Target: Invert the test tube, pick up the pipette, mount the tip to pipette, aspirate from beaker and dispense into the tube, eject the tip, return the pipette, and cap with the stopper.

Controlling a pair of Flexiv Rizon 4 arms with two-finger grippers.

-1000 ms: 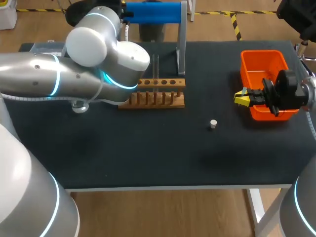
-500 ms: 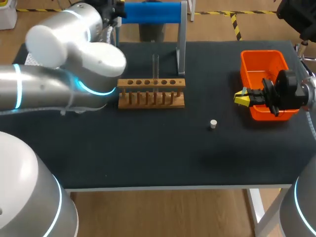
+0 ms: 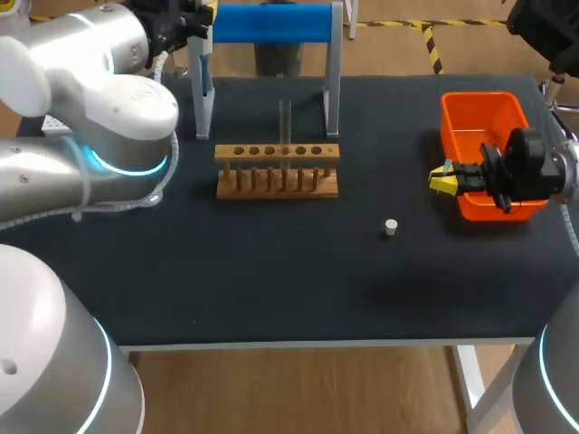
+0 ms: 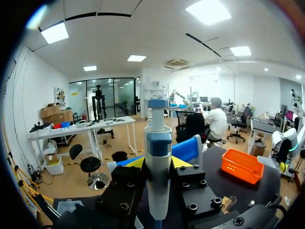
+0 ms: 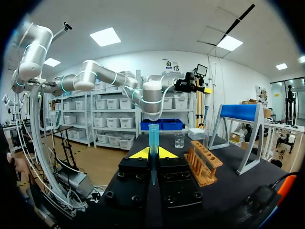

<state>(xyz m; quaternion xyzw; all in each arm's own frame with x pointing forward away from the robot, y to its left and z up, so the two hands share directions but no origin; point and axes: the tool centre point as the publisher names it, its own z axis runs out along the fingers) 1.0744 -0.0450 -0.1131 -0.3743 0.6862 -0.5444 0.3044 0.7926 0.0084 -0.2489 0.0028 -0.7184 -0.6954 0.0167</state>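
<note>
Within left gripper, slim pipette (blue-banded).

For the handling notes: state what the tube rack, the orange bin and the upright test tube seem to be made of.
Tube rack: wood, matte brown, with pegs and drilled holes.
Orange bin: probably plastic, smooth, evenly bright, thin moulded walls.
Test tube: see-through, glass or clear plastic; the look leaves it open.

Lower pipette end past left wrist view's edge; in head view, beaker behind left arm.
</note>
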